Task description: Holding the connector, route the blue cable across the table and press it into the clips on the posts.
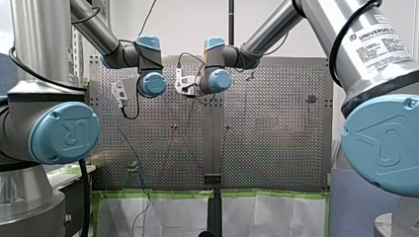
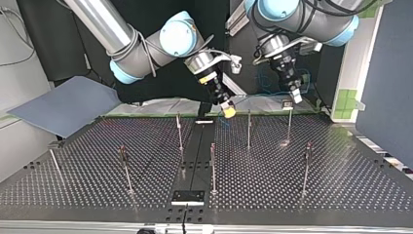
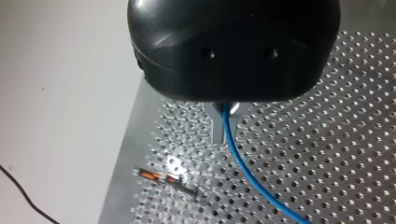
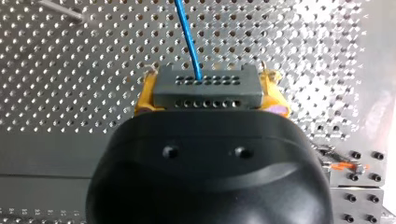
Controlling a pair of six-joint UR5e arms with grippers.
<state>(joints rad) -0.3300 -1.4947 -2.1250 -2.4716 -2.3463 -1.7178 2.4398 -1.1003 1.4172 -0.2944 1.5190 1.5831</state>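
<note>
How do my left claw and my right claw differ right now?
My left claw has narrow metal fingers, nearly closed on the thin blue cable; my right claw has yellow pads. My left claw's grip is narrow, my right claw's spread wide around the dark grey perforated connector block. Both have black bodies.

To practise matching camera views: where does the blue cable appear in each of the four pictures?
Front view: blue cable, faint, runs down the perforated table at its left.
Top view: faint loops behind the table's far edge.
Left wrist view: trails from my left gripper.
Right wrist view: leaves the connector in my right gripper.
Shared landmark: the perforated table.
</note>
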